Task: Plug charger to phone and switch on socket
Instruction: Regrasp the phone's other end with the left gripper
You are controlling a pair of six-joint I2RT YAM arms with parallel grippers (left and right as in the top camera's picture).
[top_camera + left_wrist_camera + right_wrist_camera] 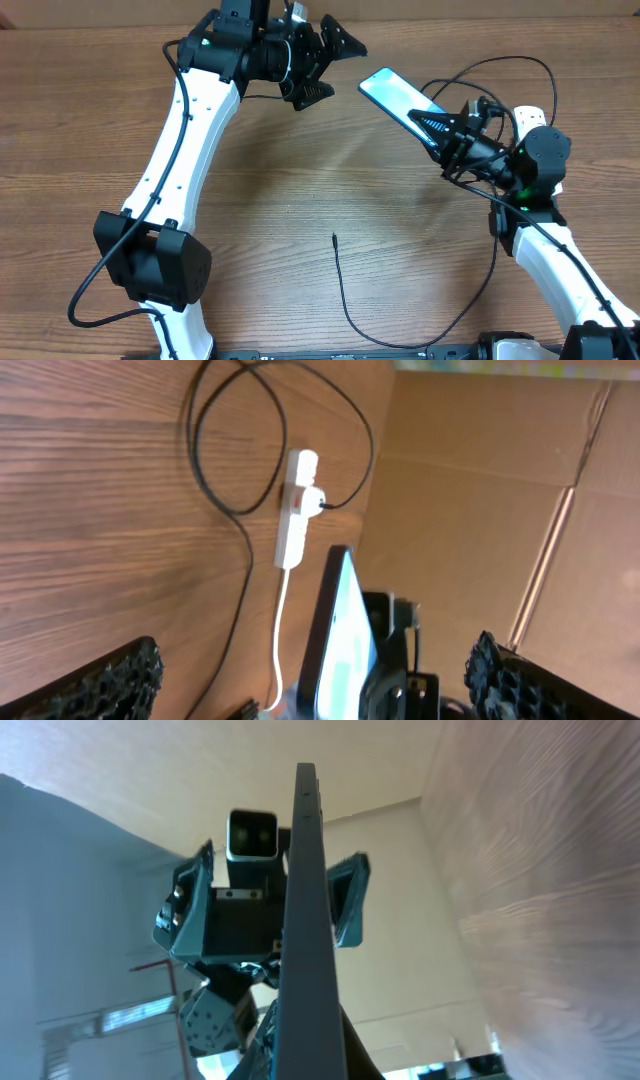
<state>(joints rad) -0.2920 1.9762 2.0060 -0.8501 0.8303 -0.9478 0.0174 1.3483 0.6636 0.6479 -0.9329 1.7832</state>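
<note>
My right gripper [437,127] is shut on the phone [397,95] and holds it tilted above the table, lit screen up. The right wrist view shows the phone edge-on [304,910], rising from the jaws [305,1065]. My left gripper [322,58] is open and empty, in the air just left of the phone's far end. In the left wrist view the phone [338,630] stands between the spread fingers [320,685]. The charger cable [345,300] lies on the table with its free tip [334,238] near the middle. The socket strip [293,510] lies beyond, mostly hidden behind the right arm overhead [530,114].
The black cable loops around the strip [240,450] and runs into it. A cardboard wall [480,490] stands behind the table's far edge. The strip's white cord [278,630] trails toward the phone. My left arm's base [155,262] sits at the front left.
</note>
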